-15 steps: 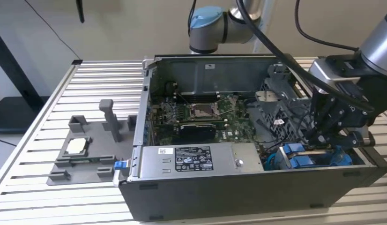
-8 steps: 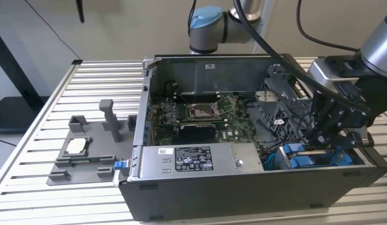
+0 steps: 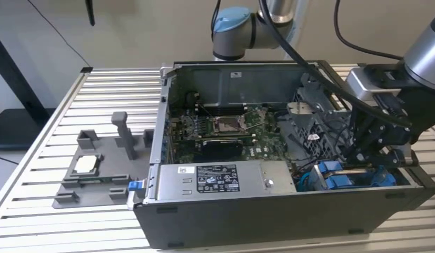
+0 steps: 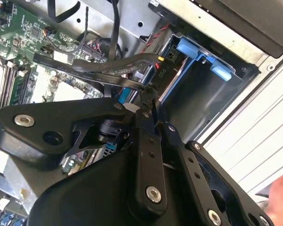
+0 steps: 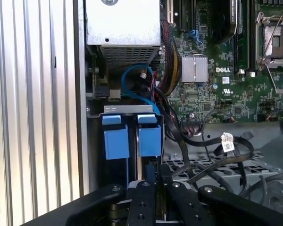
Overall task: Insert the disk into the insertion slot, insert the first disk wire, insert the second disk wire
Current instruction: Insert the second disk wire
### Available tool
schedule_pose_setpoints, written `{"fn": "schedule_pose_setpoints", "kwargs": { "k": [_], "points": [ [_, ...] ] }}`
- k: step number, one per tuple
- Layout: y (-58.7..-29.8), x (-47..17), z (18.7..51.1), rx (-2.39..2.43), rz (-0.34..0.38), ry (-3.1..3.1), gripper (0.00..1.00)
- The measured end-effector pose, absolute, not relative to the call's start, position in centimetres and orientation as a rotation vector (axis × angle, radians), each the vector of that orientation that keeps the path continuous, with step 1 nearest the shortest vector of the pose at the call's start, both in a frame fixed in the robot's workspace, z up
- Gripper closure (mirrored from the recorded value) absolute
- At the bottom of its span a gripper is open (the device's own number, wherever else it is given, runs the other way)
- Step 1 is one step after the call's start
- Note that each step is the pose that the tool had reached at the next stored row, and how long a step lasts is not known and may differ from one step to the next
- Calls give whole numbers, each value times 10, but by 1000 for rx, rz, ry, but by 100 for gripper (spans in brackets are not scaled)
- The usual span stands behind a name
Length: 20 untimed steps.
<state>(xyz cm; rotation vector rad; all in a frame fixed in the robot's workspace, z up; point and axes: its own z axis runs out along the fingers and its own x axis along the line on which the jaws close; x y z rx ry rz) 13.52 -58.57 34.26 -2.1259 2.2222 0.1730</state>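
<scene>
The disk (image 4: 171, 76) sits inside the insertion slot (image 4: 217, 96), and its blue carrier (image 4: 194, 51) shows at the slot's mouth. In the exterior view the blue carrier tabs (image 3: 344, 178) lie at the case's front right corner, with my gripper (image 3: 368, 154) just above them. A flat black disk wire (image 4: 108, 70) runs from the motherboard to the disk's end. My gripper (image 4: 149, 100) is shut on that wire's connector, right against the disk. In the first wrist view, my gripper (image 5: 155, 184) hangs over the blue carrier tabs (image 5: 132, 140).
A grey power supply (image 3: 210, 179) fills the case's front, with the motherboard (image 3: 225, 126) behind it. Loose black cables (image 5: 212, 155) cross the drive cage. A grey fixture (image 3: 98, 168) stands on the slatted table at the exterior view's left. A person's hand (image 4: 280, 200) shows beside the case.
</scene>
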Motion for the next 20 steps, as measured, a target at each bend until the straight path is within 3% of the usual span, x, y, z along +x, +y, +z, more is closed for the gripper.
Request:
{"fn": "schedule_pose_setpoints", "kwargs": {
  "k": [20],
  "points": [
    [-584,135,335,-2100,172,2245,84]
  ]
}}
